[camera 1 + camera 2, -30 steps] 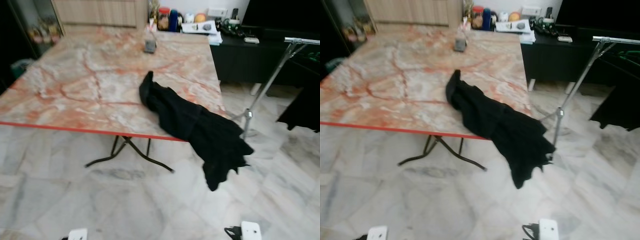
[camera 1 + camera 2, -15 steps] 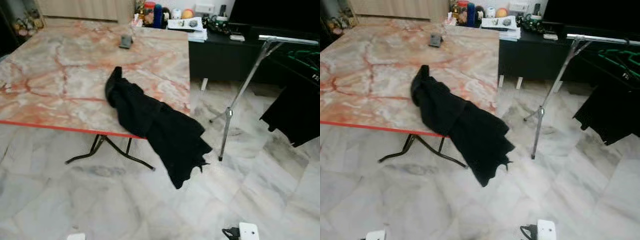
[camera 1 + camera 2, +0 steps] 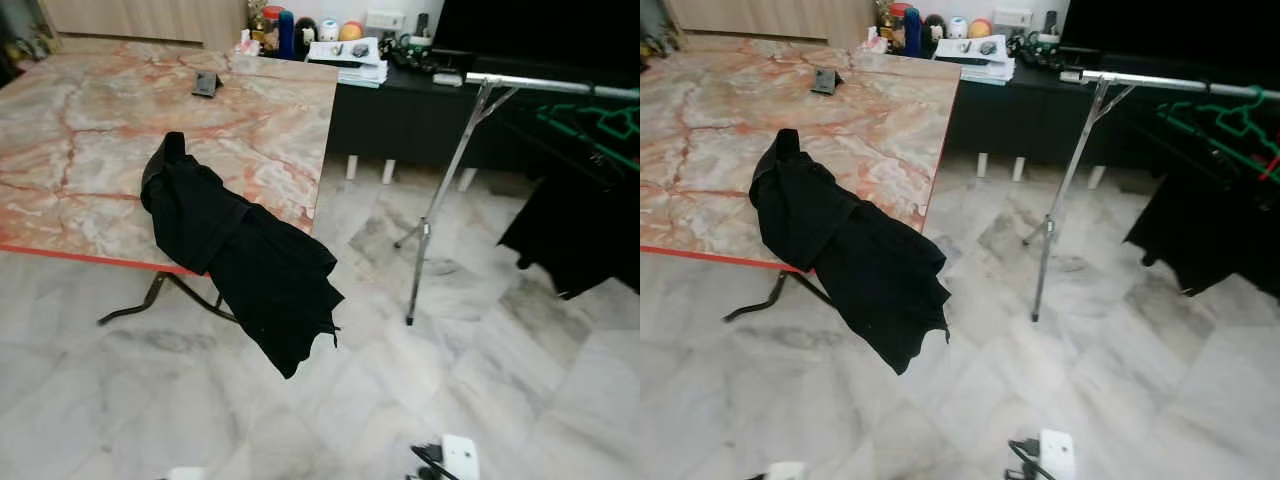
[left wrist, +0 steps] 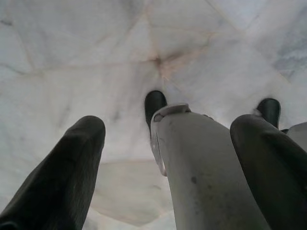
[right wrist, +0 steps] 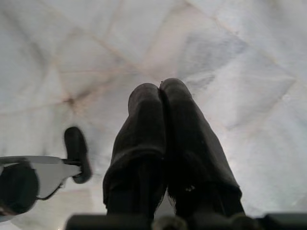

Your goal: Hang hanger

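Hanger [image 3: 1215, 112], green, hooked on the silver rail of the clothes rack [image 3: 1160, 84] at the far right, above a dark garment [image 3: 1200, 235] hanging there, well apart from both grippers. Black garment [image 3: 235, 255] draped over the near corner of the marble worktop [image 3: 90, 150], its lower part hanging off the edge toward the floor [image 3: 480, 380]. Left gripper [image 4: 168, 143] hangs low over the floor tiles with fingers spread wide and nothing between them; right gripper [image 5: 160, 124] likewise points at the floor, fingers pressed together, empty.
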Robot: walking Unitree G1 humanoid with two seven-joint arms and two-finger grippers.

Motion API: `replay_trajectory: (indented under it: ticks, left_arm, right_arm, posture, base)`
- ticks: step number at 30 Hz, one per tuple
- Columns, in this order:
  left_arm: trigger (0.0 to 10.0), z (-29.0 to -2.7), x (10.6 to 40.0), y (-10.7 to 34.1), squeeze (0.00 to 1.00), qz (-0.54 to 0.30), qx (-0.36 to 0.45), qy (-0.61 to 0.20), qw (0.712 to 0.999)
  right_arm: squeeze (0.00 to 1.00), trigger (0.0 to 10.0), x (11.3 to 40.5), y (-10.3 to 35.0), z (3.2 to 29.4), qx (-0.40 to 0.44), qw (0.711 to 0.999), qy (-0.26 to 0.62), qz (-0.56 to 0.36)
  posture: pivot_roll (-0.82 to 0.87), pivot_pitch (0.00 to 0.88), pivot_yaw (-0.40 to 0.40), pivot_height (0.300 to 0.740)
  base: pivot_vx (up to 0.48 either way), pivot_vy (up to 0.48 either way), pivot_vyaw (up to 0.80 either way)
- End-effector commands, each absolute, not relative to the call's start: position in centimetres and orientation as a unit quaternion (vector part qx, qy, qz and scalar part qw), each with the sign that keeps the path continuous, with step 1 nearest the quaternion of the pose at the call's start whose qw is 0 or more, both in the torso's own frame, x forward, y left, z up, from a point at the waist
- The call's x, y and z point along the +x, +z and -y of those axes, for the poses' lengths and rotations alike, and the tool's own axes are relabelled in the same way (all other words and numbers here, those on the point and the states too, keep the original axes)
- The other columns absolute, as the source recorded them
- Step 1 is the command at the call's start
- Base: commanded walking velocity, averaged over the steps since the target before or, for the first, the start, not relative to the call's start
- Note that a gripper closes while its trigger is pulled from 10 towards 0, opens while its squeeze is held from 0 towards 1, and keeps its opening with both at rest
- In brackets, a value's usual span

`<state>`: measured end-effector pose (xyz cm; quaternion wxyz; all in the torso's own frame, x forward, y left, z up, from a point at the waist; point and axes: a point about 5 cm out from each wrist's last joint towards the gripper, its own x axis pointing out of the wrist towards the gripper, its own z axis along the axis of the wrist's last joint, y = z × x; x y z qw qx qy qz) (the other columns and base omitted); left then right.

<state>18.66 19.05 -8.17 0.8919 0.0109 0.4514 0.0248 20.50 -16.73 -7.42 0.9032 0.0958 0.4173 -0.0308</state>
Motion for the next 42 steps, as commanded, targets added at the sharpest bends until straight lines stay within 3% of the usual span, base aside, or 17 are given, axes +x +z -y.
replay_trajectory:
  ticks: [1, 7, 8, 9, 20, 30, 42]
  left_arm:
    - [10.0, -18.8, 18.1, -8.5, 0.00, -0.466, 0.015, 0.025, 0.884]
    - [10.0, -18.4, 19.0, -8.2, 0.00, -0.465, 0.016, 0.021, 0.885]
    - [10.0, -18.5, 19.1, -8.1, 0.00, -0.465, 0.017, 0.022, 0.885]
    - [10.0, -18.6, 19.2, -8.1, 0.00, -0.465, 0.018, 0.022, 0.885]
    - [10.0, -19.3, 20.6, -7.2, 0.00, -0.456, 0.023, 0.025, 0.889]
    - [10.0, -16.4, 23.1, -6.2, 0.00, -0.447, 0.018, 0.009, 0.894]
    - [10.0, -14.6, 24.0, -5.7, 0.00, -0.443, 0.010, -0.002, 0.896]
  right_arm:
    - [0.00, 10.0, 19.6, -7.8, 17.7, 0.094, 0.896, -0.046, -0.431]
    - [0.00, 10.0, 19.8, -7.8, 17.7, 0.098, 0.897, -0.046, -0.430]
    - [0.93, 10.0, 19.9, -7.7, 17.6, 0.098, 0.897, -0.045, -0.429]
    - [1.00, 10.0, 19.9, -7.7, 17.7, 0.096, 0.897, -0.046, -0.429]
    - [1.00, 10.0, 19.9, -7.7, 17.6, 0.100, 0.899, -0.045, -0.425]
    - [1.00, 10.0, 20.1, -7.6, 17.8, 0.098, 0.900, -0.043, -0.421]
    - [1.00, 10.0, 20.1, -7.5, 18.0, 0.092, 0.901, -0.040, -0.421]
  posture:
    - [0.10, 0.163, -0.038, 0.740]
    - [0.10, 0.166, -0.039, 0.740]
    - [0.10, 0.166, -0.039, 0.740]
    - [0.09, 0.165, -0.038, 0.740]
    - [0.09, 0.164, -0.037, 0.740]
    - [0.08, 0.156, -0.043, 0.740]
    - [0.07, 0.140, -0.050, 0.740]
  base:
    - [0.000, -0.334, 0.00]
    - [0.000, -0.333, 0.00]
    - [0.000, -0.334, 0.00]
    - [0.000, -0.334, 0.00]
    - [0.000, -0.300, 0.00]
    - [0.000, 0.000, 0.00]
    - [0.000, 0.000, 0.00]
